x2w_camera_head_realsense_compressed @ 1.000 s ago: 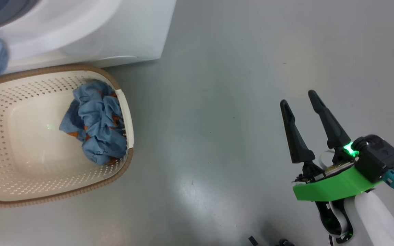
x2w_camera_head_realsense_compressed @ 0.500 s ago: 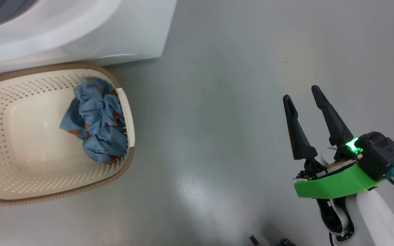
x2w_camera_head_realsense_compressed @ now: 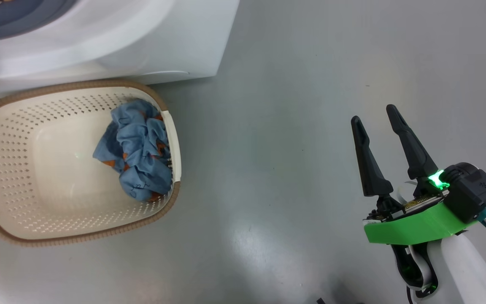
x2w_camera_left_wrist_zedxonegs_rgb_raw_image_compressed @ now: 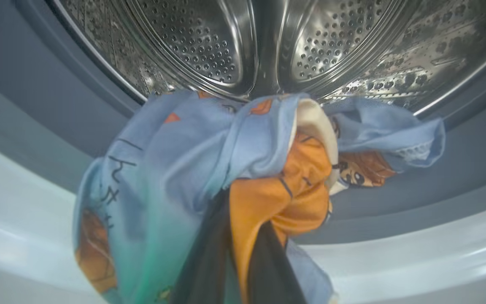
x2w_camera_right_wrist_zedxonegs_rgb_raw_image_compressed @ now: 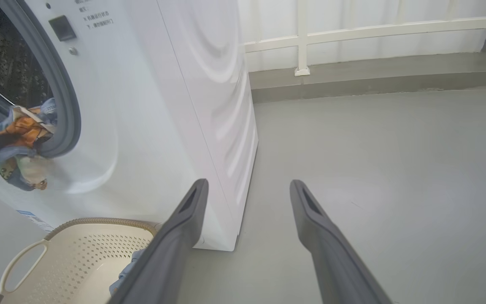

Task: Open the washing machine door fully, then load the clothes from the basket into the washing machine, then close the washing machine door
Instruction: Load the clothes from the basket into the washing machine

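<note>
My left gripper (x2w_camera_left_wrist_zedxonegs_rgb_raw_image_compressed: 243, 228) is shut on a light blue and orange garment (x2w_camera_left_wrist_zedxonegs_rgb_raw_image_compressed: 192, 169). It holds the garment at the mouth of the washing machine (x2w_camera_right_wrist_zedxonegs_rgb_raw_image_compressed: 163, 105), just before the steel drum (x2w_camera_left_wrist_zedxonegs_rgb_raw_image_compressed: 260, 42) and grey gasket (x2w_camera_left_wrist_zedxonegs_rgb_raw_image_compressed: 36, 84). The right wrist view shows that garment (x2w_camera_right_wrist_zedxonegs_rgb_raw_image_compressed: 23, 139) hanging over the gasket's lower rim. A second blue garment (x2w_camera_head_realsense_compressed: 139, 156) lies bunched against the right wall of the cream basket (x2w_camera_head_realsense_compressed: 78, 236), on the floor in front of the washing machine (x2w_camera_head_realsense_compressed: 120, 38). My right gripper (x2w_camera_head_realsense_compressed: 376, 116) is open and empty over bare floor, well right of the basket. The washing machine door is out of view.
Grey floor (x2w_camera_head_realsense_compressed: 289, 169) stretches between the basket and my right arm. In the right wrist view a white railing (x2w_camera_right_wrist_zedxonegs_rgb_raw_image_compressed: 352, 29) and a low kerb run along the far wall behind the washer. The basket's handle (x2w_camera_right_wrist_zedxonegs_rgb_raw_image_compressed: 23, 261) faces my right gripper (x2w_camera_right_wrist_zedxonegs_rgb_raw_image_compressed: 247, 183).
The held garment and the green left wrist still show in part at the head view's left edge, going up to the drum mouth. The head camera has shifted, so basket and washer sit further right.
</note>
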Tool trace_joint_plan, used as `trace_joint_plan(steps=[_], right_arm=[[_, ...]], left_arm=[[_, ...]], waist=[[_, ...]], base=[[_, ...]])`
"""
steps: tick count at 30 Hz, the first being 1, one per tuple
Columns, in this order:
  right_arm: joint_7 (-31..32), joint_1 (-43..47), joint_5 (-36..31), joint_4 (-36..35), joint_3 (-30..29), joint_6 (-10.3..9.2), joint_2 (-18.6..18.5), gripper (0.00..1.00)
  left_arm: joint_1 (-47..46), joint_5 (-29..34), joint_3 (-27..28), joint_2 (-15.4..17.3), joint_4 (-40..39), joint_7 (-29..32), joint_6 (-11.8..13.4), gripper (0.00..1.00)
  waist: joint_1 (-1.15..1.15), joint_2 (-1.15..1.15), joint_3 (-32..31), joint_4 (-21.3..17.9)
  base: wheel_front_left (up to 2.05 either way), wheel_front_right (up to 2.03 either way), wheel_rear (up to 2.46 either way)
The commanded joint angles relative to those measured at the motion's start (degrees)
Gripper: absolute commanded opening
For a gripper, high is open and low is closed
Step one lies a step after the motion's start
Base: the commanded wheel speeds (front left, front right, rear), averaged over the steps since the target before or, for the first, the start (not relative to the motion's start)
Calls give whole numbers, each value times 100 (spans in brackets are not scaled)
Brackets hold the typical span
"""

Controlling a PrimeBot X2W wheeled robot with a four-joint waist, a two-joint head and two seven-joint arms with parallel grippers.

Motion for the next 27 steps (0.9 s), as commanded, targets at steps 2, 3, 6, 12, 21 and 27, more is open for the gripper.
trace_joint_plan(steps=[2, 3, 6, 12, 21, 27], right_arm=[[-46, 51, -38, -124, 73, 41, -8, 100], [-46, 55, -37, -121, 75, 41, -5, 100], [-46, 75, -31, -115, 81, 41, 4, 100], [-46, 68, -9, -84, 149, 41, 11, 100], [-46, 105, 50, -70, 264, 41, 62, 100], [-46, 143, 73, -51, 318, 41, 77, 100]], left_arm=[[92, 170, 291, 245, -383, -56, 3, 0], [126, 252, 318, 229, -486, -56, 3, 0], [180, 451, 301, 172, -699, -56, 3, 0], [-100, 626, -330, 177, -531, -56, 3, 0], [-1180, 389, -1392, 345, 584, 408, 3, 0], [-1802, 242, -1847, 390, 1100, 523, 3, 0]], waist=[[0, 0, -29, 21], [0, 0, -41, 24], [0, 0, -86, 27], [0, 0, -143, -2], [0, 0, -196, -231], [0, 0, -226, -396]], base=[[0, 0, 0], [0, 0, 0], [0, 0, 0], [0, 0, 0], [0, 0, 0], [0, 0, 0]])
